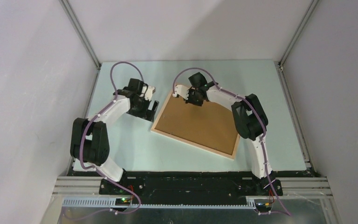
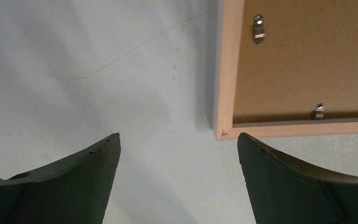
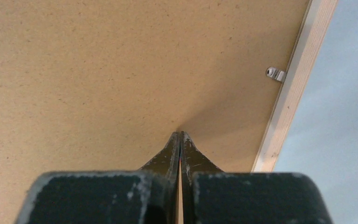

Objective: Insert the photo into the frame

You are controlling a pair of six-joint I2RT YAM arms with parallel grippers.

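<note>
The frame (image 1: 191,145), thin pale wood rails, lies face down and slanted on the table, with a brown backing board (image 1: 198,122) filling it. The photo is hidden. My right gripper (image 1: 193,99) is shut, with nothing between its fingers. In the right wrist view this gripper (image 3: 180,133) points its tips at the backing board (image 3: 98,70), seemingly touching it, near a rail of the frame (image 3: 293,98). My left gripper (image 1: 151,109) is open and empty just left of the frame. In the left wrist view the left gripper (image 2: 179,140) hovers over bare table beside a corner of the frame (image 2: 227,70).
Small metal tabs (image 2: 258,29) (image 2: 318,111) (image 3: 275,73) sit along the inside of the rails over the board. The pale blue-green table (image 1: 135,149) is enclosed by white walls with aluminium posts (image 1: 81,32) at the back corners.
</note>
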